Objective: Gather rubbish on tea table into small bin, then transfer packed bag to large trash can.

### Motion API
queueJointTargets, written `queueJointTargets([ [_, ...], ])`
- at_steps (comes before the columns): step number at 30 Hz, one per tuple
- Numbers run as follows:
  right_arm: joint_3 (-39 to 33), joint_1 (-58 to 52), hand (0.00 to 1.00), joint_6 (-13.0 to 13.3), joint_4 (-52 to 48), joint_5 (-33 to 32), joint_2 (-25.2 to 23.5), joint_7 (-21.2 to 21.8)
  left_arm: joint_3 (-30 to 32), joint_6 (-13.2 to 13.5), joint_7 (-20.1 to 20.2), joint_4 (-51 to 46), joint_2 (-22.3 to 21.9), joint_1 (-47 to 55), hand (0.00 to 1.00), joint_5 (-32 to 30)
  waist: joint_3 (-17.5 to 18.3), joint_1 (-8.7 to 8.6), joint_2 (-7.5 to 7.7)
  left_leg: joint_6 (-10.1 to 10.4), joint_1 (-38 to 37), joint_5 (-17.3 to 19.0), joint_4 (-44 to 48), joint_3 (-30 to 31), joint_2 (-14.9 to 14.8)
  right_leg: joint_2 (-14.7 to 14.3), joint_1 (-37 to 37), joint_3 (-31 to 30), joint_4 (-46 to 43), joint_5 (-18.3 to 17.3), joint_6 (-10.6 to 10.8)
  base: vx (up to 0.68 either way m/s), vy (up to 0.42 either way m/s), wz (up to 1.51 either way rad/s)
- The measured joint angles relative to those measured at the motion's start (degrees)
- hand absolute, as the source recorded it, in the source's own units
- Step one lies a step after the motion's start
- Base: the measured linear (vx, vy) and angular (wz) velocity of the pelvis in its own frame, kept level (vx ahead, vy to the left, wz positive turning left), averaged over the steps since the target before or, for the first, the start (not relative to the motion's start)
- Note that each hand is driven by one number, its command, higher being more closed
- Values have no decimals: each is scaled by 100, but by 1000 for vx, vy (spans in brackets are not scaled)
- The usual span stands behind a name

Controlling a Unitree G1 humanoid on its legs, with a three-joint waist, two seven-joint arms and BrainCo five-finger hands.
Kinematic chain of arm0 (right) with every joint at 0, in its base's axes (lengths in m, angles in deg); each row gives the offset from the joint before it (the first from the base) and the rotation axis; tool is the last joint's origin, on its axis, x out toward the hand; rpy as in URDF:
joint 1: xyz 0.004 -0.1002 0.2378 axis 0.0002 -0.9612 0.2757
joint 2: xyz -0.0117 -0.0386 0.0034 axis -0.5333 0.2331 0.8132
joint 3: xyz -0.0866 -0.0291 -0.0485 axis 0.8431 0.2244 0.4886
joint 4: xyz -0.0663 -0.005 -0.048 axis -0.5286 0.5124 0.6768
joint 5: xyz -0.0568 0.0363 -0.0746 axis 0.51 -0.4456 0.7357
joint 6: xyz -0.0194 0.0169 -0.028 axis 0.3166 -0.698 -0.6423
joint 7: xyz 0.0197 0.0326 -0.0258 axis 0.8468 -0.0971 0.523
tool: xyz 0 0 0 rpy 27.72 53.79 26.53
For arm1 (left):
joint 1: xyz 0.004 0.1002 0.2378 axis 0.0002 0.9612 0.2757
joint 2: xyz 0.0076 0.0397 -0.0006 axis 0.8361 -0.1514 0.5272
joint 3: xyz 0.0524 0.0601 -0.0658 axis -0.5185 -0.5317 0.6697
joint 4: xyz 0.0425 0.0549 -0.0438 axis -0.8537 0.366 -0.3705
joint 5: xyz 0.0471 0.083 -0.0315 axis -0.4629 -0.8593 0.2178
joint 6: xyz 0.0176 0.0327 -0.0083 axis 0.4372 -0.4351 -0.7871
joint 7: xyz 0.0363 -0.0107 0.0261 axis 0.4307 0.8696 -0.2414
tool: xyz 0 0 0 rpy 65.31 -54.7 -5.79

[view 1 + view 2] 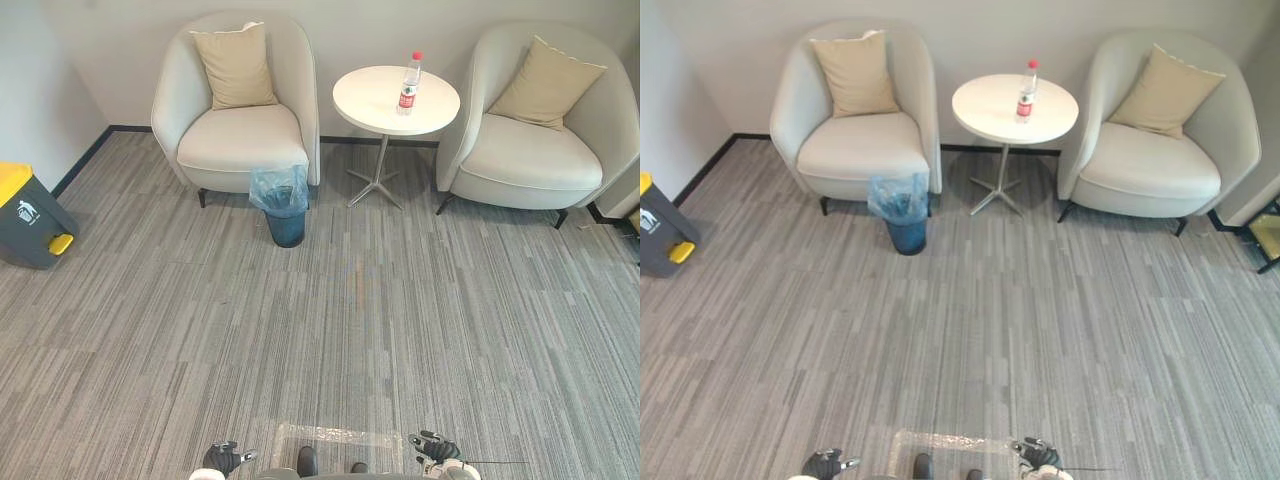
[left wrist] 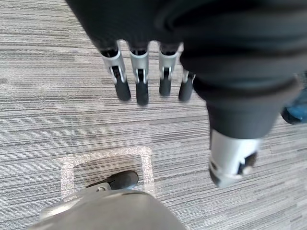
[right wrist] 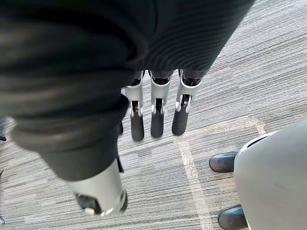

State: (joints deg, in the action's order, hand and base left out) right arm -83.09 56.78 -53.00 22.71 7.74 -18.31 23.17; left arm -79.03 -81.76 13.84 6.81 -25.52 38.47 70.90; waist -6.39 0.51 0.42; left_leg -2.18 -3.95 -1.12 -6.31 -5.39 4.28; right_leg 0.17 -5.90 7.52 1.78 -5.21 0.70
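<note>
Against the left wall stands a boxy dark-grey trash can [image 1: 28,220] with a yellow lid. Next comes a rounded, cream upholstered armchair [image 1: 240,140] holding a square tan cushion [image 1: 233,65]. Just in front of its right corner sits the small bin [image 1: 286,225], round and dark, lined with a crinkled blue plastic bag [image 1: 280,188]. A smooth, round white table [image 1: 375,105] on a thin metal stem carries an upright clear plastic bottle [image 1: 409,85] with a red cap. A second armchair [image 1: 530,160] of the same kind follows. The floor is striped grey carpet [image 1: 400,330]. The left hand [image 2: 141,72] hangs above the carpet, fingers straight and empty, and the right hand [image 3: 157,108] likewise.
</note>
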Motion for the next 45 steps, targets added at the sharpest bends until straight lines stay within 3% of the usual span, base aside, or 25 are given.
queueJointTargets([
  [26, 0, -2, 0, -21, 13, -5, 0, -29, -10, -8, -10, 7, 8, -14, 0, -58, -6, -1, 14, 46, -2, 33, 1, -65, -21, -19, -15, -76, 91, 62, -28, -1, -1, -1],
  [35, 3, -7, 0, -16, 1, -58, -10, -35, -133, -58, -9, 112, 104, -194, 0, -58, -85, -3, 119, 118, 95, 100, 98, -170, -101, -93, 9, -148, 149, 82, -66, 3, -15, -3],
  [37, -7, 8, 0, 1, -16, -126, -26, -36, -128, -83, -12, 110, 127, -304, 0, -57, -172, -2, 163, 144, 359, 387, 680, -182, -131, -80, 11, -151, 125, 80, -69, 32, -51, -3],
  [38, -53, 36, 0, 5, -18, -169, -33, -35, -107, -120, -11, 77, 145, -357, 0, -53, -263, 2, 166, 257, 726, 816, 1715, -215, -220, -84, -9, -197, 32, 19, -159, -10, -51, -8],
  [40, -142, 43, 0, 7, -22, -238, -46, -36, -8, -123, -11, -17, 131, -364, 0, -52, -333, 15, 151, 372, 1153, 1053, 2897, -240, -334, -96, -83, -265, -111, -79, -241, -15, -44, -24],
  [42, -191, 65, 0, 9, -39, -279, -42, -50, 294, -119, -99, -193, 2, -347, 0, 32, -449, 158, 92, 399, 1690, 1224, 4295, -307, -550, -107, -203, -540, -386, -317, -386, 38, 15, -55],
  [45, -246, 87, 0, 7, -42, -329, 27, -90, 346, -122, -141, -229, -71, -346, 0, 161, -489, 150, -47, 449, 2062, 1428, 4042, -165, -667, -68, -214, -743, -466, -480, -335, 66, 99, -32],
])
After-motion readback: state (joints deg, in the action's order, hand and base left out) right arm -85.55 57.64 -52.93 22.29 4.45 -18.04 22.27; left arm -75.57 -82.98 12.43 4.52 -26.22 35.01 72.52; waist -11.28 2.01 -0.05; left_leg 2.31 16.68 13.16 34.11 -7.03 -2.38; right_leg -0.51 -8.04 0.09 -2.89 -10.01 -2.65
